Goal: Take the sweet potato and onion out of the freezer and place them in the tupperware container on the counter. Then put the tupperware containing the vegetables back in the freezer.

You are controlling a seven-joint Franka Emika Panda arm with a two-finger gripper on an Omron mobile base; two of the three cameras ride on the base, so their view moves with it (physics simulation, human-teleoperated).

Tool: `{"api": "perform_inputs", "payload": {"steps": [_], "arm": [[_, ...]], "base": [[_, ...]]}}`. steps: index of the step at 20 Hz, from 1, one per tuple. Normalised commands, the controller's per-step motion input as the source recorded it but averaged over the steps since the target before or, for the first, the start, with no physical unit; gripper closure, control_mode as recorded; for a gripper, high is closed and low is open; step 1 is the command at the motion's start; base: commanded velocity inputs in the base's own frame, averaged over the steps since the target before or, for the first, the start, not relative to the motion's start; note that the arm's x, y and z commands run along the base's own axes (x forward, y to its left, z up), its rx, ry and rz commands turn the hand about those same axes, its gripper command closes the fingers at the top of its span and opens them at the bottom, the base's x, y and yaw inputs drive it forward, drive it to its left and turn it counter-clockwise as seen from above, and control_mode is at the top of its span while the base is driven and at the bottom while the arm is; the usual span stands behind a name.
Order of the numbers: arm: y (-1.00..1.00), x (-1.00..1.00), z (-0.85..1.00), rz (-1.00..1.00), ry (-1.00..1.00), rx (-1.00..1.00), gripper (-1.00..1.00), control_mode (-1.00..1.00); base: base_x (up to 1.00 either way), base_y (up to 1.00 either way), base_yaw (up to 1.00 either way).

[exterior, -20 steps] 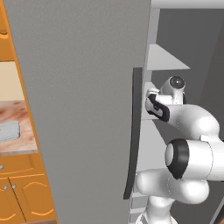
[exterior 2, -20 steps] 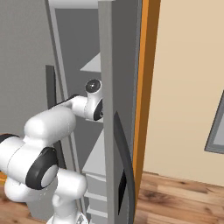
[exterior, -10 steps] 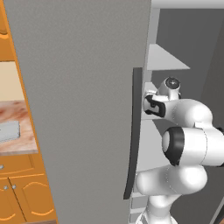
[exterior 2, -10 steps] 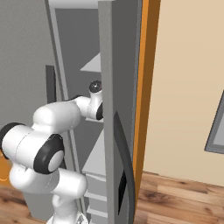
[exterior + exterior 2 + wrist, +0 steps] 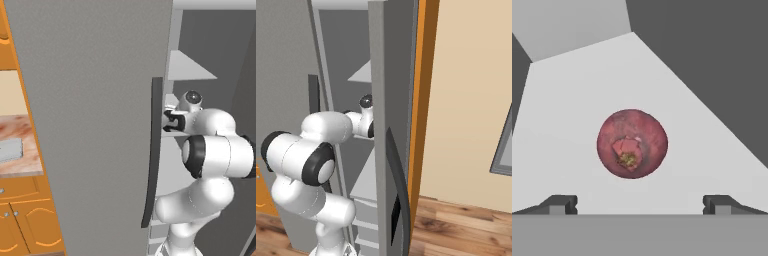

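With the gripper (image 5: 640, 204) spread wide and empty inside the freezer (image 5: 95, 100), the round onion (image 5: 632, 143) centred just beyond it on the pale shelf (image 5: 572, 100) could be nudged and rolled far back if advanced off-centre.

No readable text, labels, brand marks, numbers or signs appear on any surface in these views.
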Motion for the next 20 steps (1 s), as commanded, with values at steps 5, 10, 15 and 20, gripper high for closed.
{"api": "perform_inputs", "payload": {"steps": [5,10,15,20], "arm": [[-0.02,0.25,-0.06,0.0,0.0,0.0,-1.0,-1.0],[-0.03,0.23,-0.02,0.0,0.0,0.0,-1.0,-1.0],[-0.06,0.12,-0.07,0.0,0.0,0.0,-1.0,-1.0],[-0.08,0.12,-0.14,0.0,0.0,0.0,-1.0,-1.0]], "base": [[0.0,0.0,0.0],[0.0,0.0,0.0],[0.0,0.0,0.0],[0.0,0.0,0.0]]}}
